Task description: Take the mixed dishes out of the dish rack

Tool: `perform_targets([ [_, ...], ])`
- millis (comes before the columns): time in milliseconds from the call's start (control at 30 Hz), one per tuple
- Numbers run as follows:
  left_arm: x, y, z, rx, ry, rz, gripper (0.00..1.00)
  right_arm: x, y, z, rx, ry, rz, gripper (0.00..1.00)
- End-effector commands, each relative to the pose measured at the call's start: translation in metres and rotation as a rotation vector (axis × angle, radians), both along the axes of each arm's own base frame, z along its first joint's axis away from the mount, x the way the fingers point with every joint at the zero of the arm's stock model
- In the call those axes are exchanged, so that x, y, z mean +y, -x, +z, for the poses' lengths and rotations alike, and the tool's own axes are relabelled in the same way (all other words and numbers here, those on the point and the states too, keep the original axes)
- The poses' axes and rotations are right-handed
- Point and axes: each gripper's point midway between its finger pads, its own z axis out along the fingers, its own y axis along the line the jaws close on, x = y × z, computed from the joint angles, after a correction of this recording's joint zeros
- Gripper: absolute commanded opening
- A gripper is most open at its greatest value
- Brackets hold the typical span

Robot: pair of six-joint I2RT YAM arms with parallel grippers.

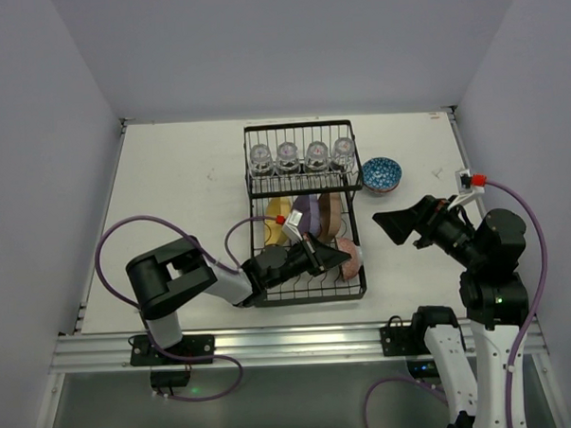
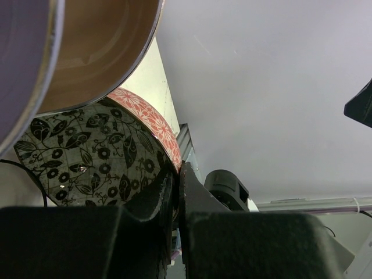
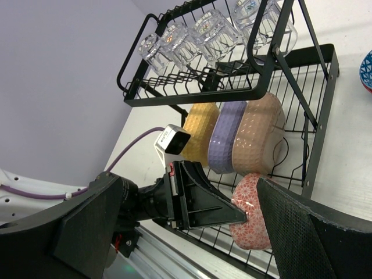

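The black wire dish rack (image 1: 357, 289) holds several clear glass cups (image 1: 302, 155) on its upper shelf. Yellow (image 1: 276, 217), purple (image 1: 304, 211) and tan (image 1: 331, 212) bowls stand on edge in the lower tray. Beside them at the front right is a reddish bowl (image 1: 350, 269) with a black floral inside (image 2: 87, 157). My left gripper (image 1: 340, 256) is shut on its rim (image 3: 251, 215), one finger (image 2: 200, 192) outside and one inside. My right gripper (image 1: 400, 226) hangs open to the right of the rack, holding nothing. A blue bowl (image 1: 381, 173) sits on the table.
The blue bowl lies just right of the rack's upper shelf, behind my right gripper. The tan bowl (image 2: 99, 46) and purple bowl (image 2: 23, 58) lean close over the reddish bowl. The aluminium rail (image 1: 301, 341) runs along the near table edge.
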Motion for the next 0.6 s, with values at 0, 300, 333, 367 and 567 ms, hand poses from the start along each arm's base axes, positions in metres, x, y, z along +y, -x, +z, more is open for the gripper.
perform_targets([
  [0, 0.054, 0.013, 0.201, -0.285, 0.748, 0.036, 0.00, 0.004, 0.006, 0.012, -0.046, -0.008, 0.028, 0.99],
  [300, 0.051, 0.018, 0.207, -0.244, 0.784, -0.012, 0.00, 0.005, 0.007, 0.012, -0.047, -0.008, 0.031, 0.99],
  [333, 0.052, 0.019, 0.212, -0.252, 0.795, -0.016, 0.00, 0.004, 0.007, 0.012, -0.047, -0.008, 0.030, 0.99],
  [367, 0.053, 0.020, 0.215, -0.257, 0.801, -0.018, 0.00, 0.005, 0.007, 0.012, -0.047, -0.008, 0.031, 0.99],
  [567, 0.059, 0.024, 0.228, -0.270, 0.834, -0.027, 0.00, 0.005, 0.008, 0.013, -0.049, -0.010, 0.036, 0.99],
])
